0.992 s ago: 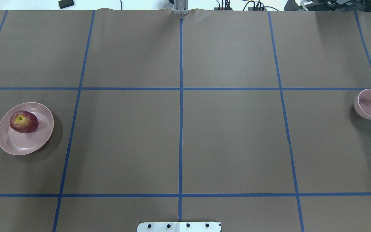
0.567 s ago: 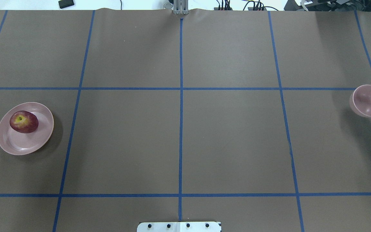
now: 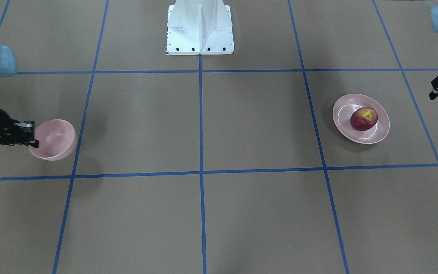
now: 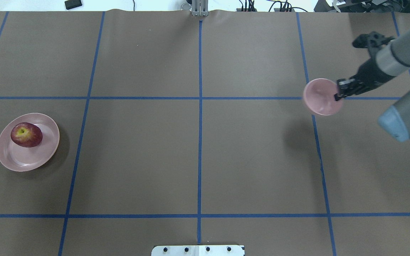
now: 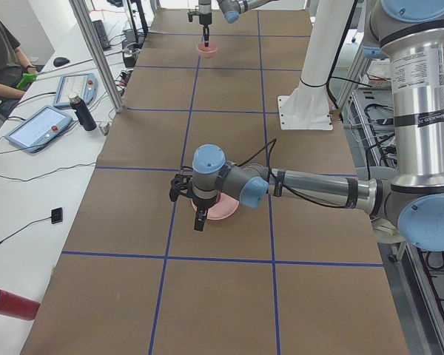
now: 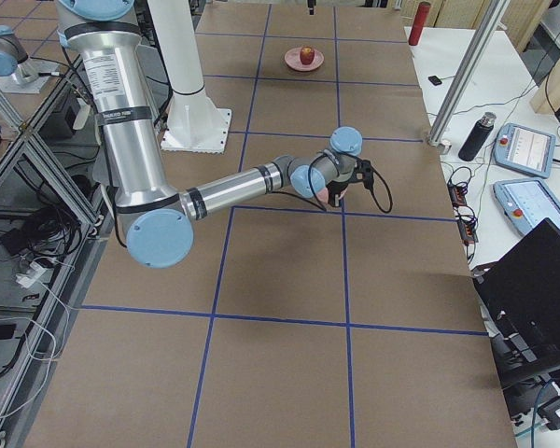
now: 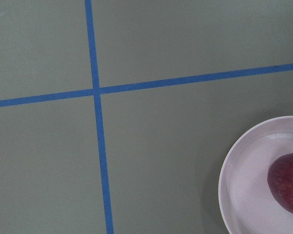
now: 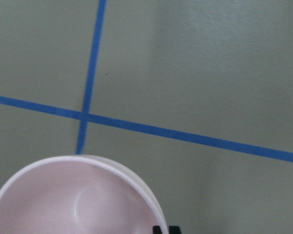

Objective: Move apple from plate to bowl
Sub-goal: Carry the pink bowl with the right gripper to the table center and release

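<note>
The bowl (image 4: 320, 96) is pinched at its rim by the right gripper (image 4: 337, 95). The fingers are drawn almost together on the rim's edge. In the right wrist-mounted view only the two dark fingertips (image 8: 157, 229) are seen, with a narrow gap between them, right at the edge of the bowl (image 8: 73, 200). From the fingers the bowl extends outward, away from the wrist, with its open side tilted. It is held clear of the table (image 4: 255, 160), and its shadow is cast on the brown surface below it. Nothing is seen inside the bowl.

The apple (image 4: 26, 134) is seen well apart from these fingers, at the opposite end of the table. It rests on the plate (image 4: 30, 161), toward one side of the plate's floor, with its yellow-green stem patch turned upward.

The left gripper (image 5: 199, 220) is shown clearly only in the exterior left view. There its fingers are pointed downward just beside the plate (image 5: 226, 211). They are spread wide apart. In the left wrist-mounted view no fingers appear. The plate (image 7: 244, 180) and part of the apple (image 7: 288, 183) are cut off by the lower right corner, beside a crossing of blue tape lines (image 7: 95, 90).
</note>
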{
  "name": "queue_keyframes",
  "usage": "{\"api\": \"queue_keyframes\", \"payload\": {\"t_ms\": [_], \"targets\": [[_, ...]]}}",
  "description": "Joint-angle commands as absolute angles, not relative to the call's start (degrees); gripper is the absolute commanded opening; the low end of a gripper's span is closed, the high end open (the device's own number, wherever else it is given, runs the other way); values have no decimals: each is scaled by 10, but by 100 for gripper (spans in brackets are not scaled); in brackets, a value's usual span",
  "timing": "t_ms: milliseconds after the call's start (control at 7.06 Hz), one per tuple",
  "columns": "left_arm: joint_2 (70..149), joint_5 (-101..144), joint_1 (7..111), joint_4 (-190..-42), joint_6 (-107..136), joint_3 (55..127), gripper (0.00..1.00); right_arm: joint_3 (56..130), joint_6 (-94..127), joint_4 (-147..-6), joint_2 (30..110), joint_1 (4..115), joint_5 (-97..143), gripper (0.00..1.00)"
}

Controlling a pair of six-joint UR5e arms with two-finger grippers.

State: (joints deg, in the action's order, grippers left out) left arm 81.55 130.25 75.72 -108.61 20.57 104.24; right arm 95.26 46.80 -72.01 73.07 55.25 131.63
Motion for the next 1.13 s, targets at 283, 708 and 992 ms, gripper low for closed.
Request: {"api": "queue_keyframes", "payload": {"t_ms": [283, 708, 992], "targets": [[845, 1296, 695, -1125, 325, 1047, 98, 821, 787, -720, 464, 355, 1137, 0], [863, 1295, 644, -1126, 391, 1049, 98, 805, 783, -717, 463, 350, 1129, 25], [874, 1248, 594, -1126, 430, 1049, 98, 798, 780, -716, 461, 350, 1115, 27]]}}
